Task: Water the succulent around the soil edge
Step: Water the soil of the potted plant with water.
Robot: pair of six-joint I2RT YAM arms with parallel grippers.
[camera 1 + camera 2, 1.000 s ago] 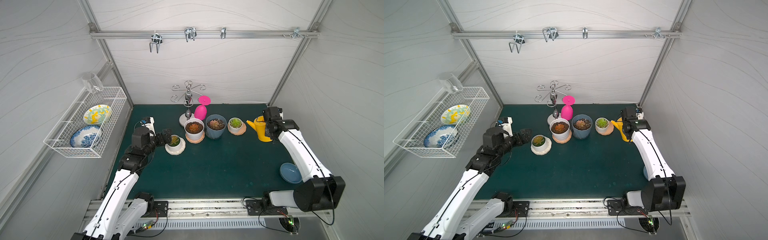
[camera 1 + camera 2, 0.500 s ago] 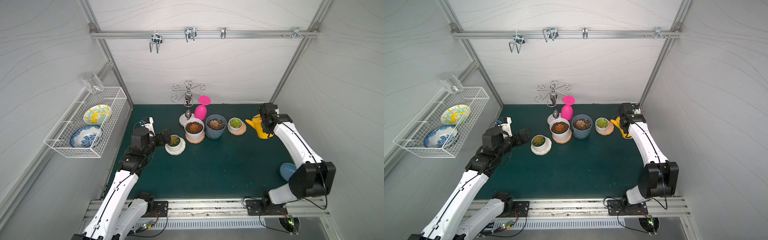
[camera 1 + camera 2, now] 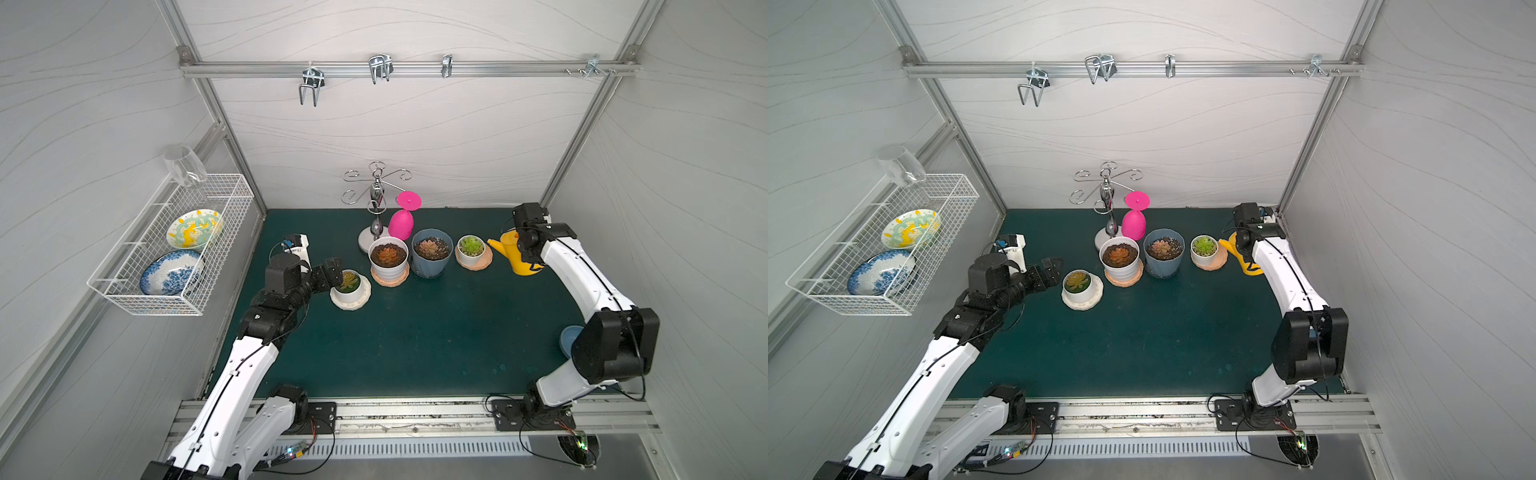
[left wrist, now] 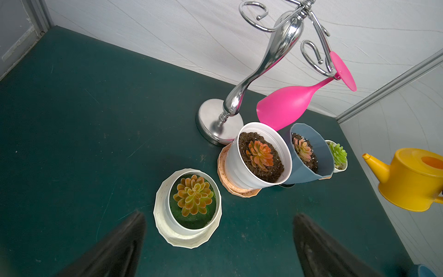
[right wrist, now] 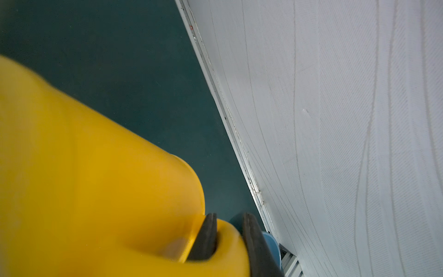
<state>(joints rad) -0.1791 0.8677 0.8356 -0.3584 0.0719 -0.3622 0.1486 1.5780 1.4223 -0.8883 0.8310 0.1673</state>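
- Watering can (image 3: 510,254): rigid, smooth yellow plastic, judged light; any water inside shifts weight on tilting. Grasp at the handle (image 5: 227,237).
- Right gripper (image 5: 229,215): clamped tight on that handle.
- Left gripper (image 4: 217,214): jaws wide apart, empty, near the cream pot (image 4: 189,237).
- Location: right rear of the surface (image 3: 415,332), spout toward the small green succulent (image 3: 471,245).

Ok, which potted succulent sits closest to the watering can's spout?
The bright green succulent in the small white pot, beside the yellow watering can; the other three are orange, pinkish or yellow-green.
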